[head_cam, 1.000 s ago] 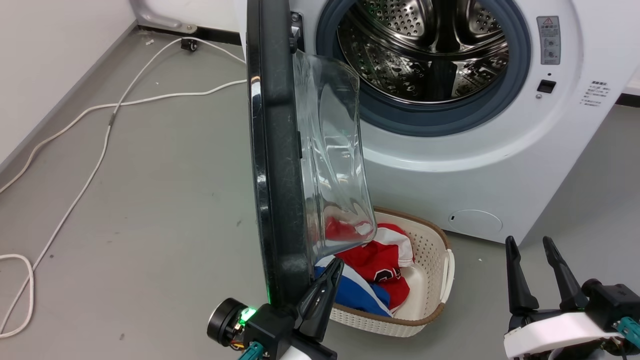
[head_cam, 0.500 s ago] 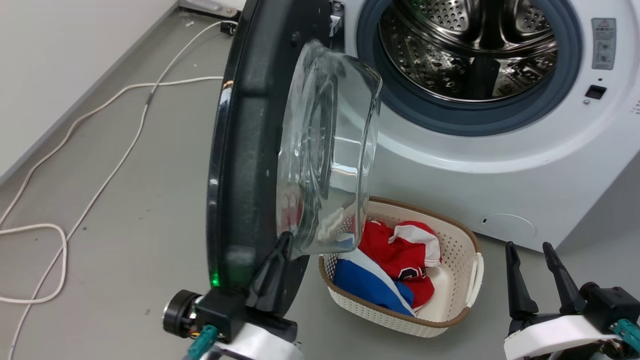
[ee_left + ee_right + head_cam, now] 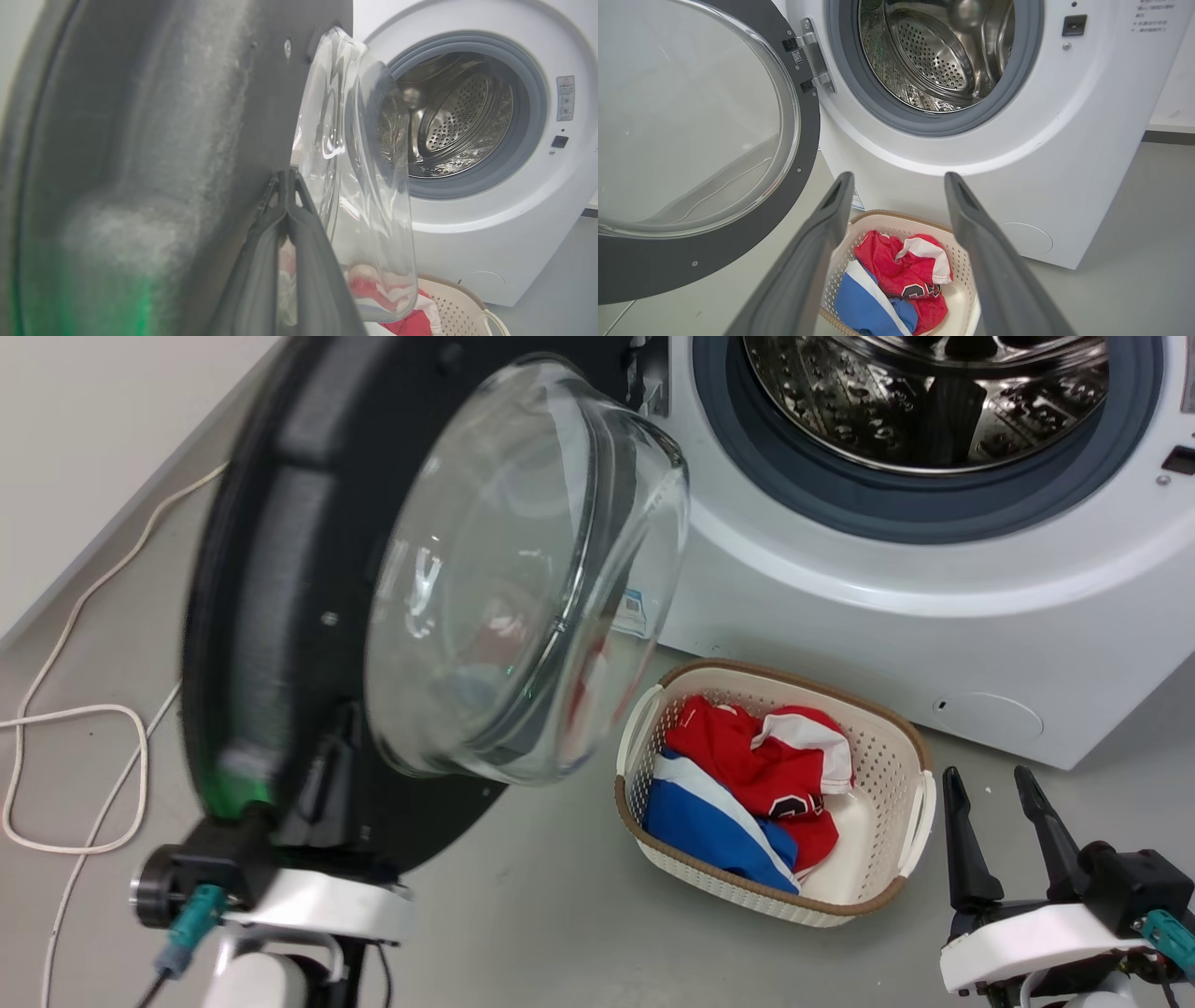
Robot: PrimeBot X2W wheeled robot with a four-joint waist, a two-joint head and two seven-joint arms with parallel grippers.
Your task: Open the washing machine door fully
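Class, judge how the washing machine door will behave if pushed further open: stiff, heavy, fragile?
The washing machine door likely swings rigidly about its metal hinge rather than flexing. Its thick glass bowl and wide black rim suggest it is fairly heavy. The glass probably dislikes a hard knock.

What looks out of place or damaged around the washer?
Nothing looks damaged or spilled. The washing machine door hangs open on its hinge; the laundry basket stands upright; only a white cable lies loose on the floor.
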